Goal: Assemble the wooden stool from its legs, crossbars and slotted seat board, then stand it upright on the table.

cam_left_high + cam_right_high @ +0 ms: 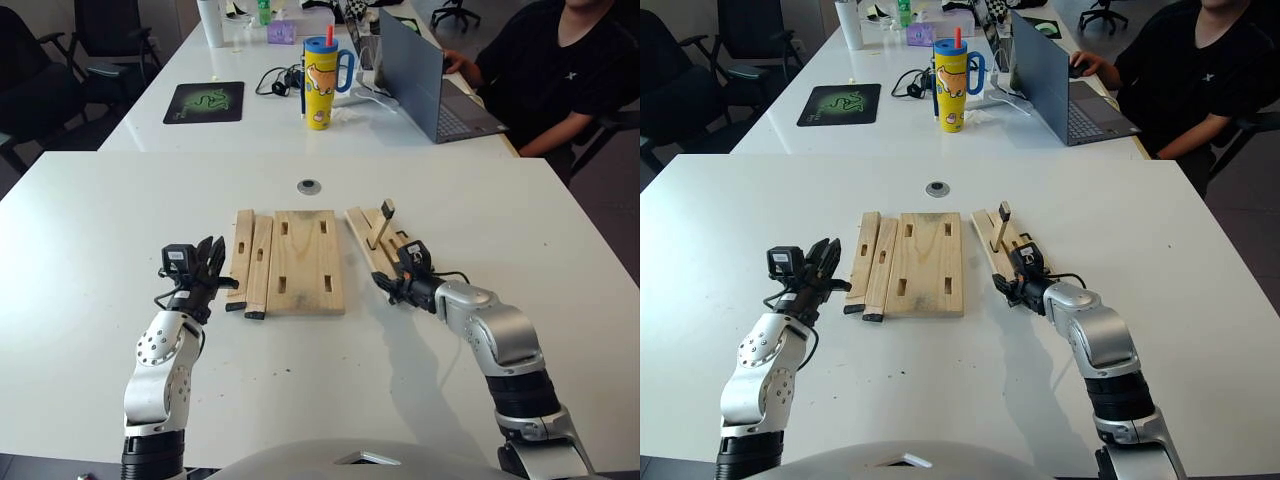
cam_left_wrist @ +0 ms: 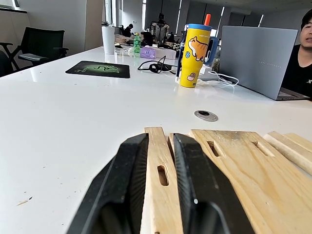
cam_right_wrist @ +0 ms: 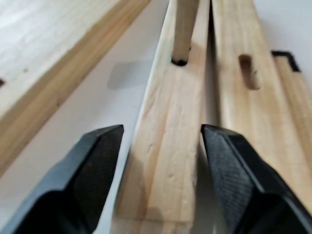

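Gripping end, left gripper [image 1: 213, 262]: low over the table [image 1: 110, 215], jaws closed in on the two long edges of the outer left leg [image 2: 157, 187], with no gap showing on either side.
Left legs: the outer left leg and the inner left leg [image 1: 260, 265] lie flat, side by side, just left of the seat board. Their slots are empty.
Seat board [image 1: 305, 262]: flat in the middle of the table, slots empty. No leg is fitted to it.
Crossbar [image 1: 382, 225]: one stands tilted upward, its foot in a hole of the right leg [image 3: 168, 146] — the only joint that looks made.
Right legs: the right leg and the neighbouring leg [image 3: 243, 97] lie flat and side by side with a narrow gap between them, just right of the seat board. The neighbour's slot is empty.
Right gripper [image 1: 392, 285]: jaws apart, straddling the near end of the right leg, with bare table showing between one finger and the wood. It is not gripping.
Done, as I judge it: a single crossbar seated.
Left to do: the other joints, mounting the seat board and standing the stool upright — most of the job.
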